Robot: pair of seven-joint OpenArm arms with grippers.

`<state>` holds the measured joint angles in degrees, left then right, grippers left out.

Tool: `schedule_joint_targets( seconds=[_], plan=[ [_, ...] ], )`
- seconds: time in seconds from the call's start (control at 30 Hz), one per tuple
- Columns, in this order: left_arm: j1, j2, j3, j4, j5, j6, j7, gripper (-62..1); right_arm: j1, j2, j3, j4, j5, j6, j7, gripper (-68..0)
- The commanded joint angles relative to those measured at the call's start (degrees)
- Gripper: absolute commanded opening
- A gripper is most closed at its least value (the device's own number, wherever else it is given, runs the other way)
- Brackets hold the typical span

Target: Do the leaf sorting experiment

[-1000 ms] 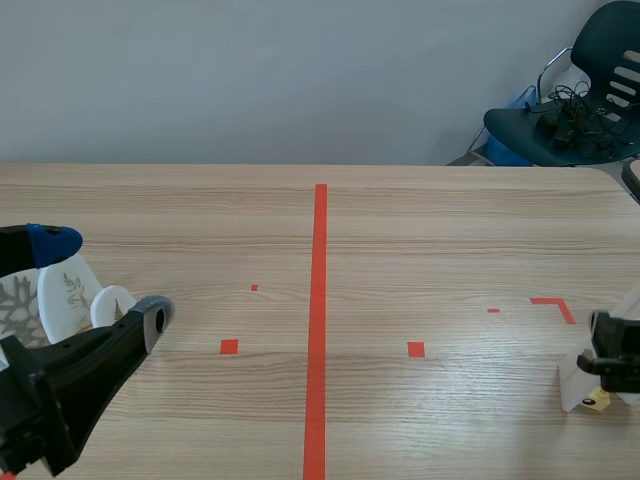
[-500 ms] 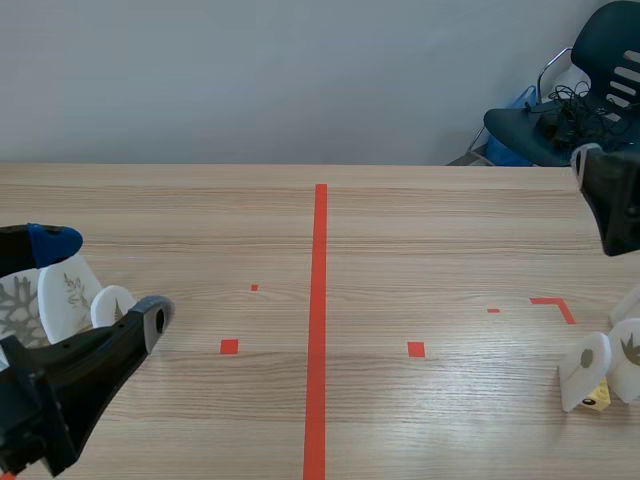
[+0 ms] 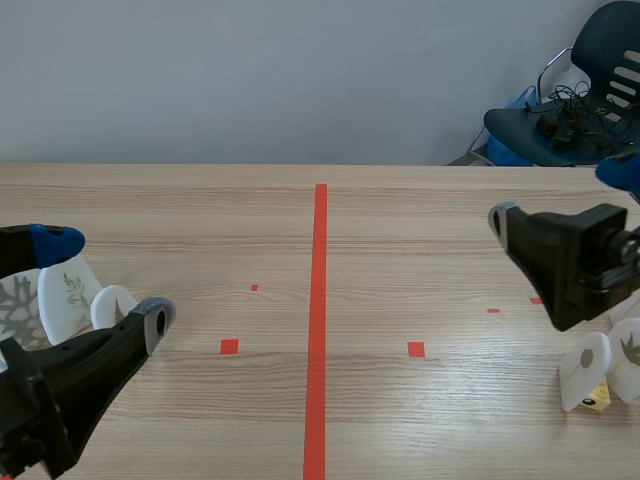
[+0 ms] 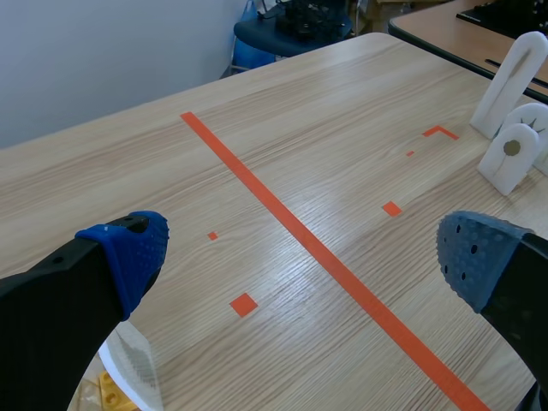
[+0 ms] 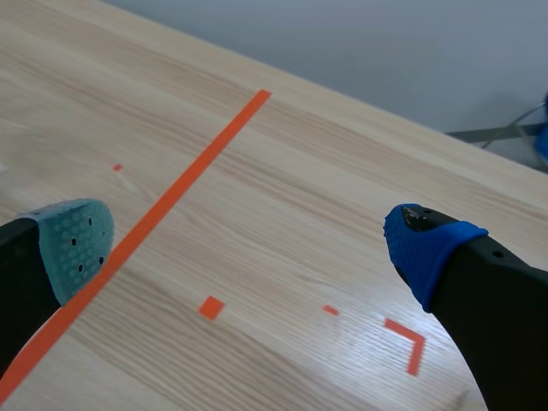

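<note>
Leaf discs (image 3: pixel 68 297) (white, each printed with a leaf figure) stand at the left edge of the frame, close beside the left gripper (image 3: pixel 105 278), whose jaws are apart and hold nothing. Further white leaf stands (image 3: pixel 588 372) sit at the lower right of the tabletop (image 3: pixel 400 250). The right gripper (image 3: pixel 558 192) is higher in the frame, jaws apart and holding nothing.

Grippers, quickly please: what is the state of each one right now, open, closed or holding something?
Left gripper: open, holding nothing.
Right gripper: open, holding nothing.
</note>
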<state>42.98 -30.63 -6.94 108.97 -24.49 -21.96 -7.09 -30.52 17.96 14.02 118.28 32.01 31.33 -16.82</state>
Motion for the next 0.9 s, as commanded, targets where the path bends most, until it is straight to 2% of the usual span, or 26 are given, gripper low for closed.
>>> schedule_joint_targets(
  seconds=[0.0,0.1,0.17,0.3,0.87],
  plan=[
    [-0.3,0.3,0.3,0.5,-0.4,-0.3,-0.8,1.4,0.5,0.3,-2.1,-0.2,0.5,0.0,0.8,0.4],
    [-0.3,0.3,0.3,0.5,-0.4,-0.3,-0.8,1.4,0.5,0.3,-6.8,-0.2,-1.1,-0.3,0.8,0.4],
    [-0.3,0.3,0.3,0.5,-0.4,-0.3,-0.8,1.4,0.5,0.3,-9.3,-0.2,-2.5,-1.6,0.8,0.4],
    [-0.3,0.3,0.3,0.5,-0.4,-0.3,-0.8,1.4,0.5,0.3,-12.3,-0.2,-3.5,-2.2,0.8,0.4],
    [-0.3,0.3,0.3,0.5,-0.4,-0.3,-0.8,1.4,0.5,0.3,-12.9,-0.2,-3.5,-2.1,1.1,0.4]
  ],
)
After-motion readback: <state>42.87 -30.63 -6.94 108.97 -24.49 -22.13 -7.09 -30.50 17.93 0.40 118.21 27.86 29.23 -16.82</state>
